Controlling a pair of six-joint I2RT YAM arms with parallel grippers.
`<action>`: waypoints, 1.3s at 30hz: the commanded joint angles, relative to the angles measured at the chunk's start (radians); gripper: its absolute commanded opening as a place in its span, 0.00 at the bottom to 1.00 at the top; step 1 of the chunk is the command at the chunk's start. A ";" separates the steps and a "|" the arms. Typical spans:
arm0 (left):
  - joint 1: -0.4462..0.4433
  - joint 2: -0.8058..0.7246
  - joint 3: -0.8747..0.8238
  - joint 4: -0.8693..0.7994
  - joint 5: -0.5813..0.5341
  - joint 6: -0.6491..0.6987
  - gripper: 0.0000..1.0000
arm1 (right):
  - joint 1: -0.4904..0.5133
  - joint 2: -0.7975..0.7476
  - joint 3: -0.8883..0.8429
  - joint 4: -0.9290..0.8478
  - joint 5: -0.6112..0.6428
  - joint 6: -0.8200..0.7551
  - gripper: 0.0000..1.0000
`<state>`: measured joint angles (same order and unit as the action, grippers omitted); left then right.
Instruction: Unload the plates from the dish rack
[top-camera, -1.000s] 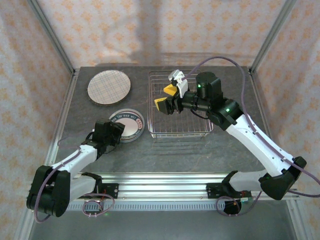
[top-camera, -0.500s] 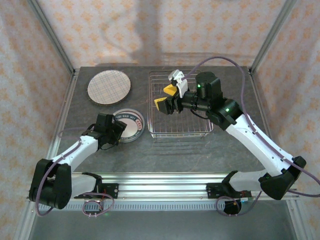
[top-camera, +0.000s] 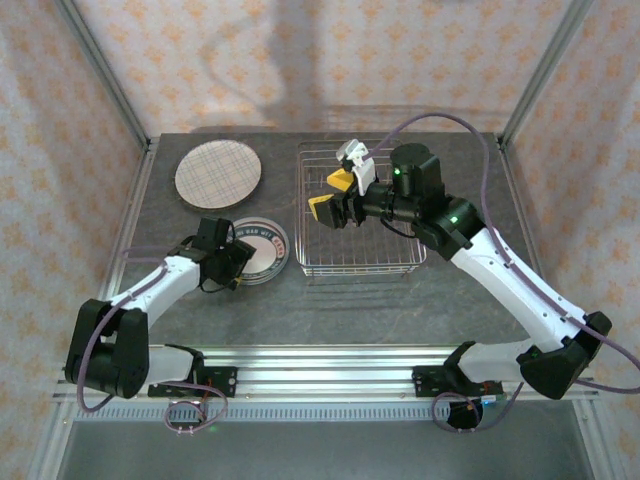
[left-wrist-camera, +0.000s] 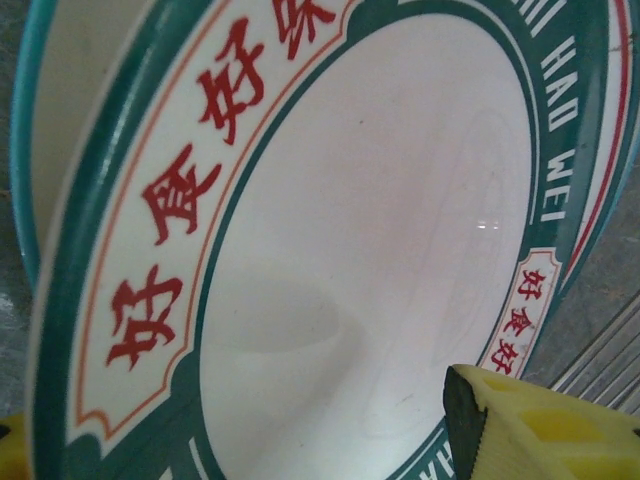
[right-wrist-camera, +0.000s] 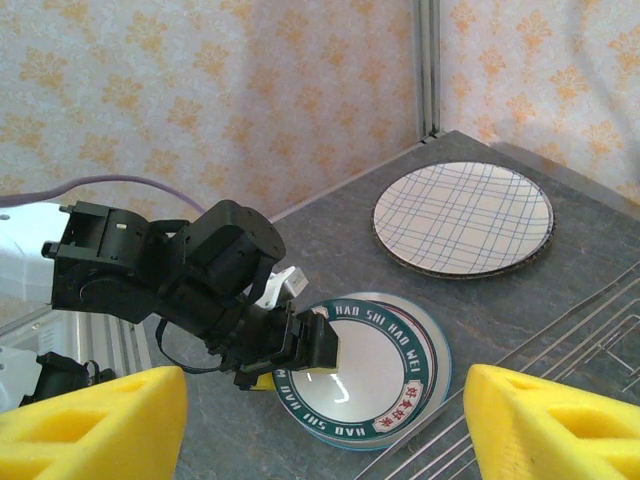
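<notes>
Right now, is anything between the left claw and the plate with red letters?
Nothing visible is. The left gripper is open, right at the near rim of that plate, with no other thing between them.

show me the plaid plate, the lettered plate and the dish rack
plaid plate (top-camera: 218, 174): top external view, centre of its face
lettered plate (right-wrist-camera: 365, 375): right wrist view, its white middle
dish rack (top-camera: 360, 267): top external view, its near wire wall
</notes>
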<state>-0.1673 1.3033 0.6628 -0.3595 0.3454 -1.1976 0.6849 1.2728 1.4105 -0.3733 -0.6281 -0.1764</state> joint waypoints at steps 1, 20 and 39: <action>0.009 0.029 0.029 -0.057 0.006 0.034 0.67 | 0.007 0.001 0.002 0.034 0.008 0.010 0.73; 0.009 -0.013 0.092 -0.142 -0.002 0.020 0.69 | 0.007 0.009 0.011 0.034 0.010 0.022 0.73; 0.013 0.039 0.104 -0.191 0.006 0.064 0.69 | 0.007 -0.004 0.003 0.029 0.024 0.031 0.73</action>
<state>-0.1608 1.3331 0.7521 -0.5240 0.3595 -1.1503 0.6849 1.2858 1.4105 -0.3733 -0.6193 -0.1570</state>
